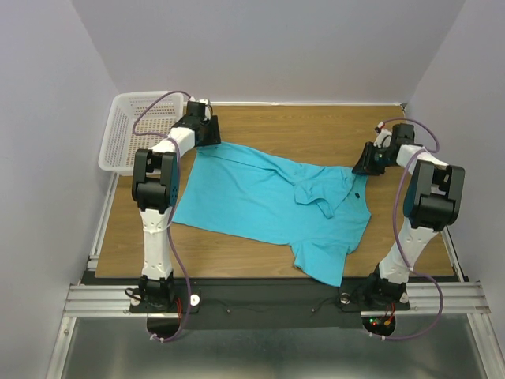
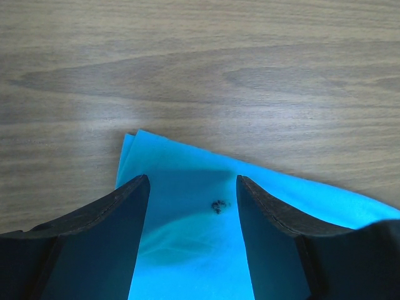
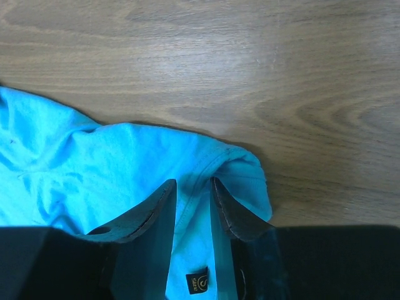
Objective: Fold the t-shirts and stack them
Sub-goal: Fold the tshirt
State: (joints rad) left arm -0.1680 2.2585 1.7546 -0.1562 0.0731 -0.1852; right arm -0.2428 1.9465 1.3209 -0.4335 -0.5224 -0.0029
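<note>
Grab-the-far-edge step: left gripper (image 2: 192,181) gapes over the shirt's (image 1: 260,201) far-left corner. Right gripper (image 3: 192,182) sits narrow around the collar (image 3: 220,161), can't tell if it's pinched. Next, both need firm pinches.

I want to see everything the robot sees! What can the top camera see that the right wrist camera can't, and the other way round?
Only the top camera shows the white basket at the far left, the left gripper, and the whole t-shirt laid out. Only the right wrist camera shows the markings on a small dark label on the cloth, which lies between the right gripper fingers. Both show the turquoise cloth, the wooden table and that right gripper at the shirt's edge.
</note>
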